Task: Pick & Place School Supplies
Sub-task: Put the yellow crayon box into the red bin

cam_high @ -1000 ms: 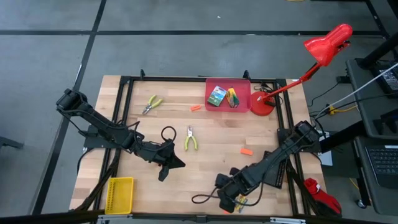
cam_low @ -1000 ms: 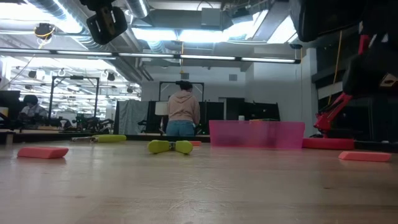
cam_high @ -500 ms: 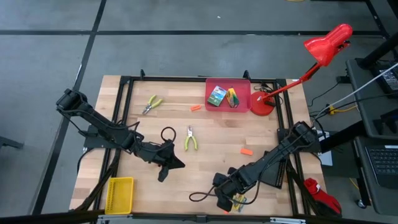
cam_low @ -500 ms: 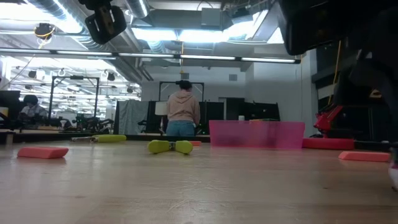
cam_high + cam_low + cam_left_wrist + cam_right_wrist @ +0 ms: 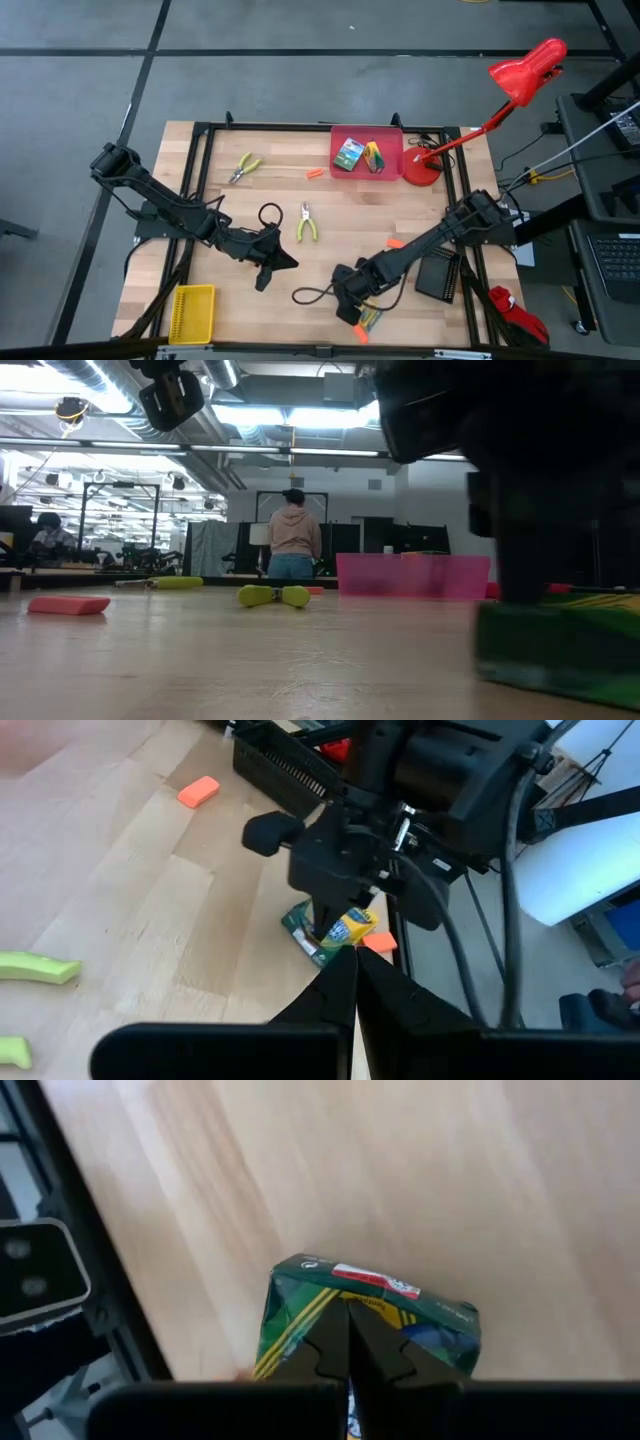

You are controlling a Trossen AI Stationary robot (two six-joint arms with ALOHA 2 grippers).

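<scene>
The green-and-yellow crayon box [image 5: 368,1320] is held up off the table near the table's [image 5: 340,215] front edge, with the right gripper's jaws shut on it. The right gripper is already carrying the box. The left gripper [image 5: 262,281] waits closed and empty, left of centre.

Crayon box [image 5: 365,1315], green with yellow stripes, is gripped in the right gripper's fingertips, lifted off the wood and moving with it. Two more crayon boxes [image 5: 358,155] sit well away from it, in the red bin [image 5: 392,140]. Pliers [image 5: 306,223] and second pliers [image 5: 243,167], yellow-green handles, flat. Orange sticks: one [image 5: 394,242] beside that arm, one [image 5: 314,173] near the bin.
</scene>
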